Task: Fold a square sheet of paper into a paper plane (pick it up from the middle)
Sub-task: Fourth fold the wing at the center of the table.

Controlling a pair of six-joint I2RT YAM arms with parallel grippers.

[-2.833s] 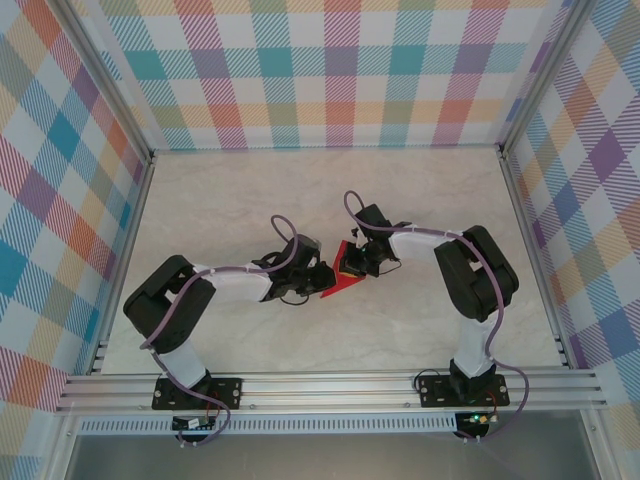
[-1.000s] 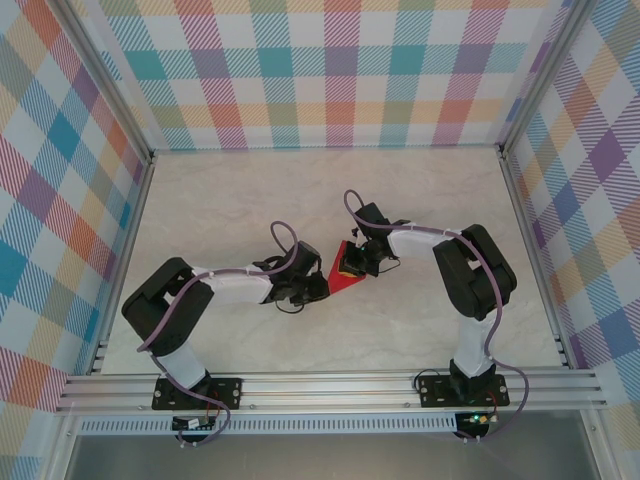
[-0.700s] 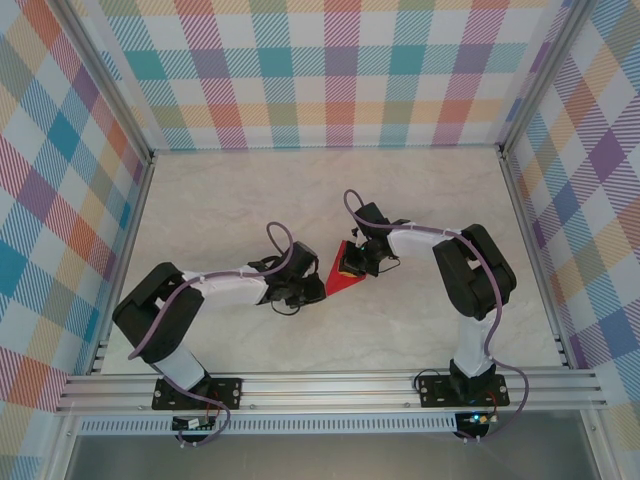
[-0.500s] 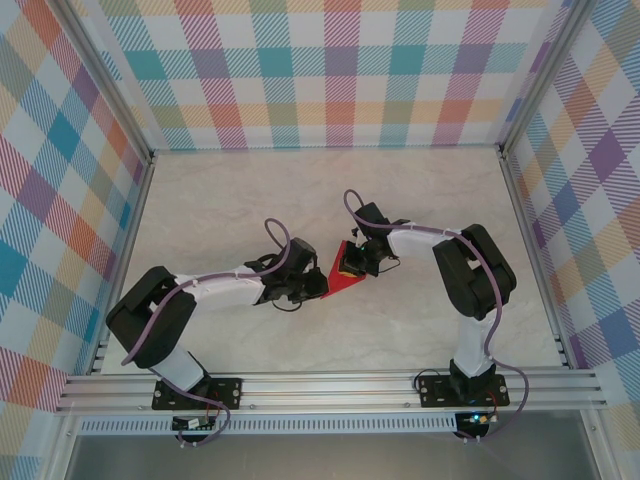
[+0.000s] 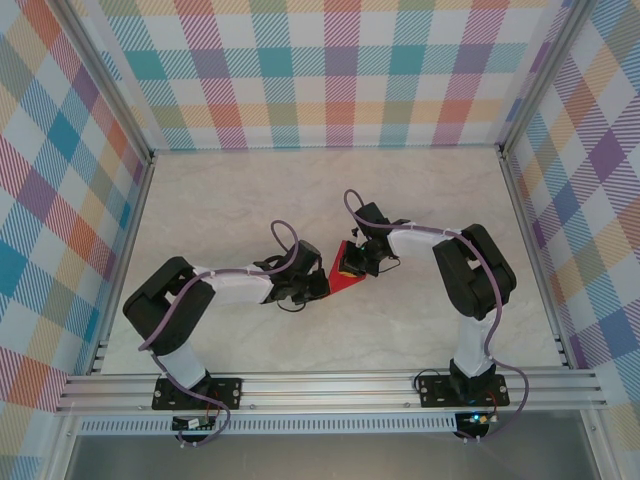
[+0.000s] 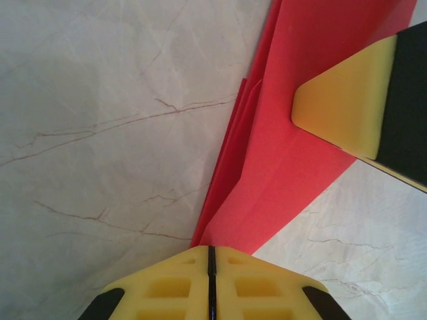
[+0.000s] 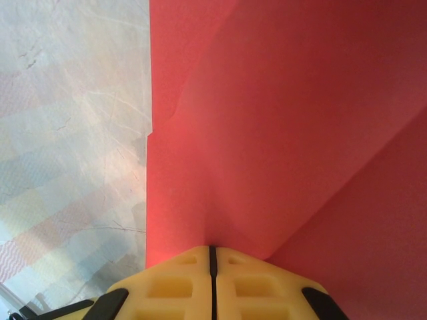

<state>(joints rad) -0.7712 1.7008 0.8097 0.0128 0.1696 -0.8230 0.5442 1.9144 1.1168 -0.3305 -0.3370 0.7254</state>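
Red, thin and matte, the sheet of paper [image 5: 340, 281] is lying near the middle of the worktop [image 5: 420, 200] as a creased, pointed triangle between the two end effectors. The worktop is showing a pale, marble-like surface with fine grey veins.

In the left wrist view the sheet of paper [image 6: 287, 153] is running as a long narrowing wedge from the top right down to the bottom centre. Several stacked layers are fanning out along its left edge. The left end effector [image 6: 210, 257] is sitting at the narrow end, its ribbed yellow fingers pressed together with only a hairline seam between them. I cannot tell whether any layer is caught in that seam. Further up, the right end effector [image 6: 307, 110], a smooth yellow wedge with a black flank, is resting its tip on the red surface.

In the right wrist view the right end effector [image 7: 212, 257] is also showing its yellow fingers pressed tight together, touching the sheet of paper [image 7: 280, 133]. A straight crease is slanting up to the right from the fingertips, and the paper's left edge is running vertically against the veined worktop [image 7: 67, 100].

From above, the left end effector [image 5: 318, 286] is meeting the paper's lower left point.
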